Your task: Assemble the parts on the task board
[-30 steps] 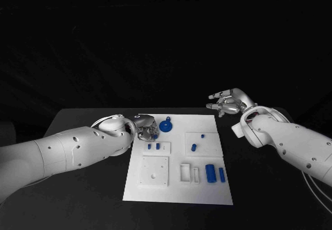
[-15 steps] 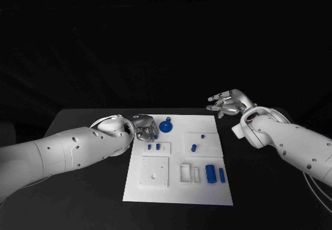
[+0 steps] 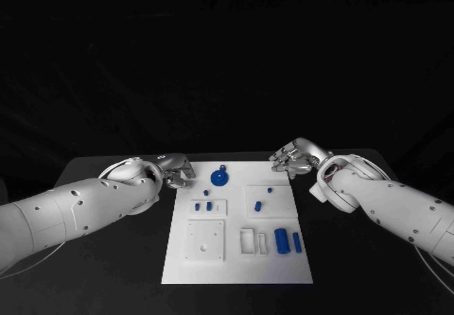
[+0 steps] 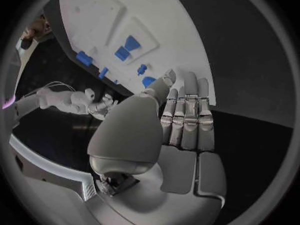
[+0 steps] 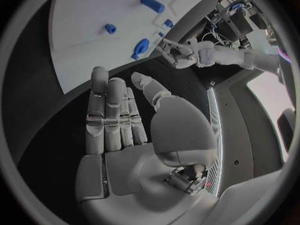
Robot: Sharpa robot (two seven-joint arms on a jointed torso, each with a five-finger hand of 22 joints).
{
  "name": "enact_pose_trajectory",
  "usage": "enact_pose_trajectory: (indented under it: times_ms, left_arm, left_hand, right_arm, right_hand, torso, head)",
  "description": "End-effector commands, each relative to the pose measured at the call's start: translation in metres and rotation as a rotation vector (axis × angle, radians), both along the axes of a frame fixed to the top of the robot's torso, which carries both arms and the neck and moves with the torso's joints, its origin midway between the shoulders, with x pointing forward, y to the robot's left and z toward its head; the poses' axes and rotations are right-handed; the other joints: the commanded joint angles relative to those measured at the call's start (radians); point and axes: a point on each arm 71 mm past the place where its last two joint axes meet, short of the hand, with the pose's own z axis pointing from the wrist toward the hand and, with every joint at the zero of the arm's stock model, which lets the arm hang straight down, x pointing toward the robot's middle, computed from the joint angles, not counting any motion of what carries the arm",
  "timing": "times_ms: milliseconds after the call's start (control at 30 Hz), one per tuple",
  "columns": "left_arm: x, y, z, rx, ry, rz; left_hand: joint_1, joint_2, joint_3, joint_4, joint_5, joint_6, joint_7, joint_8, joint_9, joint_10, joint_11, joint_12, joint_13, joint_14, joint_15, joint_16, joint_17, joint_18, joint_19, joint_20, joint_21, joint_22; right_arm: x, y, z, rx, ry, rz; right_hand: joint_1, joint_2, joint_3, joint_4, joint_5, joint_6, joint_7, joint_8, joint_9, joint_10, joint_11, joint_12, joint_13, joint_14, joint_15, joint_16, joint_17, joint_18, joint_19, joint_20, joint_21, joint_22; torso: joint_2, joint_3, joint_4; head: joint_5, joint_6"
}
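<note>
Approach stage, judged from the layout: nothing gripped, no part lifted. Left robot hand [image 3: 176,172] poised just beside the far left corner of the white task board [image 3: 237,266], fingers [image 4: 187,117] straight and side by side in the left wrist view, palm bare, holding nothing. Right robot hand [image 3: 291,159] poised at the far right corner of the board, fingers [image 5: 112,115] likewise extended and free of any part in the right wrist view. Board lying flat in the middle of the black bench [image 3: 94,275]. On the board: a round blue part with a tab [image 3: 218,177] near the far edge, closest to the left robot hand; two small blue pegs [image 3: 203,206] on a raised white square; two more blue pieces [image 3: 257,205] on a second square towards the right; a thick blue cylinder [image 3: 281,240] and a thin blue bar [image 3: 297,242] beside an open white slot block [image 3: 252,240] at the near right; a plain white plate with holes [image 3: 205,240] at the near left. Next move, as a judgement: lower one robot hand over a loose part, most likely the round tabbed part, and close fingers on it without knocking the neighbouring pegs. Compared with one second ago: right robot hand lower and nearer the board corner, formerly raised well off to the right; left robot hand less far over the board's far left area, now with only its fingertips over the edge. Whole view also shifted, so parts themselves not taken as moved.
</note>
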Motion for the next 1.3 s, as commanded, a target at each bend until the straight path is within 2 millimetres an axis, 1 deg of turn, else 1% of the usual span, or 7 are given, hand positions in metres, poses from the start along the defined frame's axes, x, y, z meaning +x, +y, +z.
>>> enact_pose_trajectory:
  times_ms: [33, 167, 200, 300, 500, 833, 1300]
  left_arm:
    - [0.004, 0.011, 0.01, -0.232, 0.024, 0.089]
    - [0.005, 0.021, 0.015, -0.342, 0.055, 0.133]
    - [0.005, 0.024, 0.016, -0.377, 0.066, 0.143]
    - [0.003, 0.029, 0.018, -0.498, 0.101, 0.174]
    - [-0.001, 0.035, 0.021, -0.678, 0.135, 0.223]
    - [-0.01, 0.035, 0.024, -0.794, 0.15, 0.224]
    - [-0.011, 0.035, 0.025, -0.822, 0.156, 0.228]
  left_hand:
    - [-0.018, 0.001, -0.005, 0.015, -0.006, 0.001, 0.004, -0.004, 0.0, 0.021, 0.002, 0.001, -0.001, 0.023, 0.013, -0.117, -0.043, -0.014, 0.001, 0.007, -0.069, -0.073]
    - [-0.042, 0.008, -0.008, 0.038, -0.023, -0.002, 0.013, -0.004, 0.0, 0.061, -0.003, 0.002, -0.001, 0.033, 0.029, -0.262, -0.079, -0.024, -0.016, 0.022, -0.093, -0.191]
    - [-0.038, 0.004, -0.006, 0.042, -0.027, -0.003, 0.014, -0.004, 0.0, 0.062, -0.001, -0.001, -0.002, 0.069, 0.03, -0.34, -0.093, -0.022, -0.024, 0.028, -0.085, -0.279]
    - [-0.051, 0.009, -0.002, 0.061, -0.027, -0.002, 0.02, -0.003, 0.0, 0.074, 0.0, 0.0, -0.001, 0.055, 0.051, -0.456, -0.115, -0.028, -0.046, 0.046, -0.091, -0.38]
    - [-0.062, 0.012, 0.001, 0.079, -0.026, 0.004, 0.021, -0.004, 0.0, 0.085, -0.003, 0.002, -0.001, 0.103, 0.06, -0.594, -0.115, -0.024, -0.025, 0.054, -0.089, -0.537]
    - [-0.063, 0.018, 0.002, 0.079, -0.022, 0.011, 0.024, -0.004, 0.0, 0.09, -0.004, 0.003, -0.001, 0.101, 0.062, -0.601, -0.112, -0.025, 0.01, 0.053, -0.085, -0.694]
    - [-0.066, 0.022, -0.001, 0.073, -0.019, 0.01, 0.025, -0.003, 0.001, 0.082, -0.001, 0.003, -0.001, 0.102, 0.062, -0.601, -0.108, -0.027, 0.031, 0.052, -0.082, -0.785]
  right_arm:
    - [-0.005, 0.006, -0.006, -0.224, -0.011, 0.057]
    - [-0.009, 0.01, -0.009, -0.31, -0.025, 0.062]
    - [-0.01, 0.012, -0.01, -0.332, -0.032, 0.063]
    - [-0.014, 0.017, -0.013, -0.392, -0.054, 0.065]
    - [-0.021, 0.027, -0.016, -0.465, -0.092, 0.062]
    - [-0.028, 0.038, -0.024, -0.552, -0.12, 0.062]
    - [-0.03, 0.047, -0.037, -0.58, -0.123, 0.081]
  right_hand:
    - [-0.001, -0.006, 0.012, 0.002, -0.003, 0.009, -0.002, 0.001, 0.001, 0.0, 0.0, -0.002, -0.001, 0.008, -0.001, 0.006, 0.001, 0.019, 0.038, 0.009, 0.009, 0.003]
    - [-0.002, -0.019, 0.019, 0.004, -0.01, 0.015, -0.004, 0.001, 0.001, 0.006, -0.002, -0.003, -0.001, 0.013, -0.003, 0.009, -0.001, 0.015, 0.038, 0.007, 0.019, 0.005]
    - [-0.003, -0.019, 0.019, 0.005, -0.013, 0.015, -0.004, 0.001, 0.001, 0.006, -0.002, -0.003, -0.001, 0.013, -0.003, 0.01, -0.001, 0.015, 0.038, 0.007, 0.02, 0.005]
    - [-0.002, -0.026, 0.022, 0.009, -0.031, 0.018, -0.006, 0.001, 0.001, 0.007, -0.002, -0.004, -0.001, 0.017, -0.003, 0.011, -0.003, 0.012, 0.039, 0.007, 0.025, 0.002]
    - [0.0, -0.045, 0.06, 0.026, -0.086, 0.023, -0.007, 0.0, 0.001, 0.005, -0.001, -0.004, -0.001, 0.024, 0.0, 0.011, -0.01, 0.011, 0.039, 0.01, 0.035, -0.01]
    - [0.019, -0.093, 0.126, 0.082, -0.147, 0.03, -0.008, 0.001, 0.001, 0.003, -0.001, -0.004, -0.001, 0.025, 0.004, 0.014, -0.018, 0.013, 0.038, 0.013, 0.051, -0.038]
    - [0.029, -0.087, 0.171, 0.093, -0.184, 0.049, -0.013, 0.001, 0.002, 0.021, -0.007, -0.004, -0.001, 0.026, -0.004, 0.016, -0.018, 0.01, 0.037, 0.006, 0.063, -0.043]
  torso:
    - [0.0, 0.0008, 0.0005]
    - [0.0, 0.0009, 0.0006]
    - [0.001, 0.001, 0.0003]
    - [0.001, 0.0007, 0.0008]
    - [0.0, -0.0001, 0.0022]
    - [0.0, -0.0011, 0.0014]
    - [0.001, 0.0009, 0.001]
  head:
    - [-0.007, 0.006]
    - [-0.007, 0.012]
    - [-0.008, 0.013]
    - [-0.01, 0.014]
    - [-0.008, 0.016]
    - [-0.009, 0.014]
    - [-0.003, 0.008]
